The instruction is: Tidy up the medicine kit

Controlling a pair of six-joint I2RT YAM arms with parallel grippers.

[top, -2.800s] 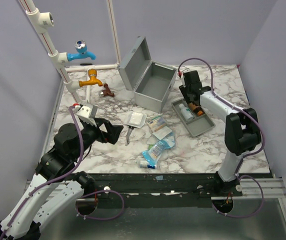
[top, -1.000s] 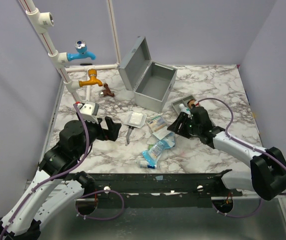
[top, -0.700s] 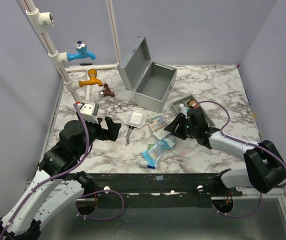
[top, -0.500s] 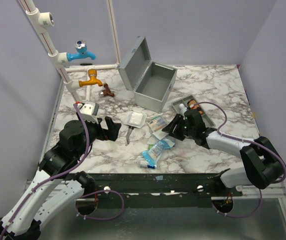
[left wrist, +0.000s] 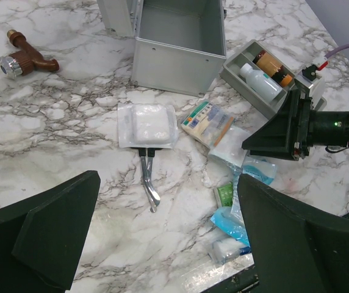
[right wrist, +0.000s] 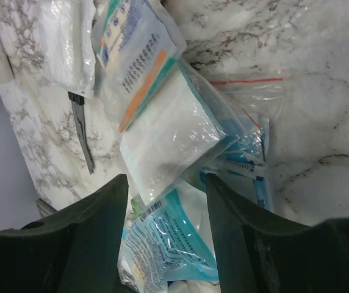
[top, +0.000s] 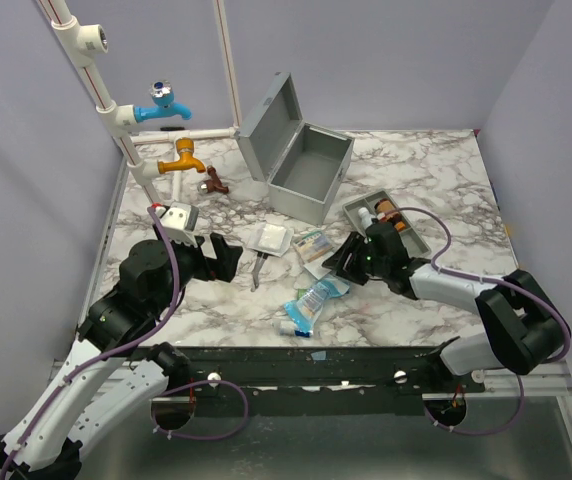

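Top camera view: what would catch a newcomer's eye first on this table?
The open grey medicine kit stands at the back centre of the marble table, lid up, its removable tray lying out to the right with small bottles inside. Mid-table sprawls a heap of sealed packets, and the right gripper hangs over it, jaws apart.
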